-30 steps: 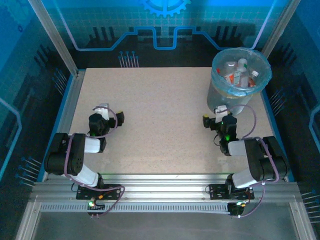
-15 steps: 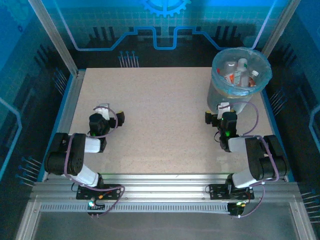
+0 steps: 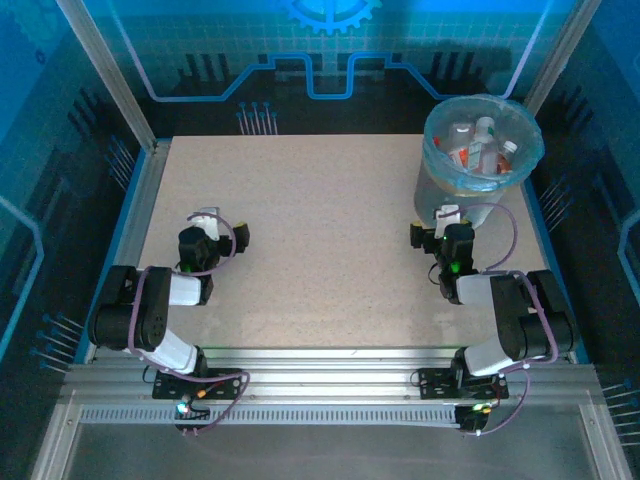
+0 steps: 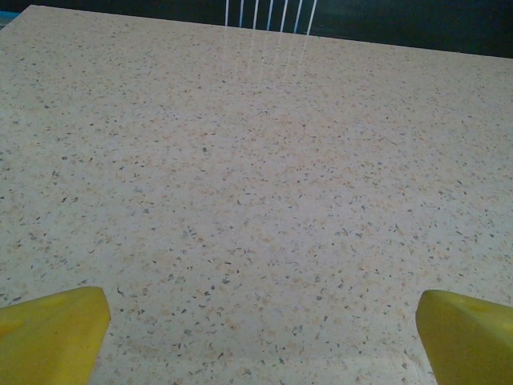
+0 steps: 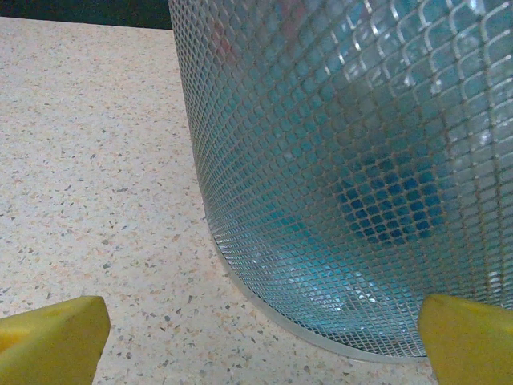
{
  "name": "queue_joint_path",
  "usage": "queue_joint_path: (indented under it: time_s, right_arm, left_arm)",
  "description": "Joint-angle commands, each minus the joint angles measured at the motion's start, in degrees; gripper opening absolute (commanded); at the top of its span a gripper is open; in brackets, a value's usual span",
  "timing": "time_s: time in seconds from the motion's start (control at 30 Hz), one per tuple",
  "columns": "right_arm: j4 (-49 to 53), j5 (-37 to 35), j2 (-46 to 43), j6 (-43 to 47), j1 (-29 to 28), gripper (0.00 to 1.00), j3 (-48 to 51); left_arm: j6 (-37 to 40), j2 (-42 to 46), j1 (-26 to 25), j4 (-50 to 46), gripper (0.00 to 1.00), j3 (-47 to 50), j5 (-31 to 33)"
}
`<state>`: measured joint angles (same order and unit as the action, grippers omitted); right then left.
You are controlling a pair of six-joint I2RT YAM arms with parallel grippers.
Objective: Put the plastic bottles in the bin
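The table [image 3: 320, 230] is a pale speckled slab with a blue border, standing inside an enclosure of blue-lit panels printed with circuit lines and a gear emblem [image 3: 330, 12]; aluminium posts frame the corners and a ribbed aluminium rail [image 3: 320, 365] runs along the near edge. The bin [image 3: 450, 195] stands at the far right corner of the table; the plastic bottles [image 3: 470, 145] lie piled inside it, red labels and white caps showing. The left gripper [image 3: 222, 222] rests low at near left, jaws spread wide on nothing, yellow fingertips [image 4: 56, 333] over bare surface; the right gripper [image 3: 432, 225] is likewise spread and empty, just beside the bin's mesh wall [image 5: 345, 160].
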<state>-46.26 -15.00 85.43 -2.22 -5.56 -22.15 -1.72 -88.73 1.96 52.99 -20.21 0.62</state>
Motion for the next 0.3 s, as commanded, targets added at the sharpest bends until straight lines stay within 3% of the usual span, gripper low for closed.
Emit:
queue_joint_path:
  time_s: [0.0,0.27]
  right_arm:
    - [-0.4,-1.4,0.4,-1.0,0.6,1.00,-0.8]
    - [-0.4,-1.4,0.5,-1.0,0.6,1.00,-0.7]
  left_arm:
    - [0.9,-0.2,-0.5,0.5,0.99,-1.3,-0.2]
    - [2.3,-0.3,-1.7,0.0,0.99,-1.7,0.9]
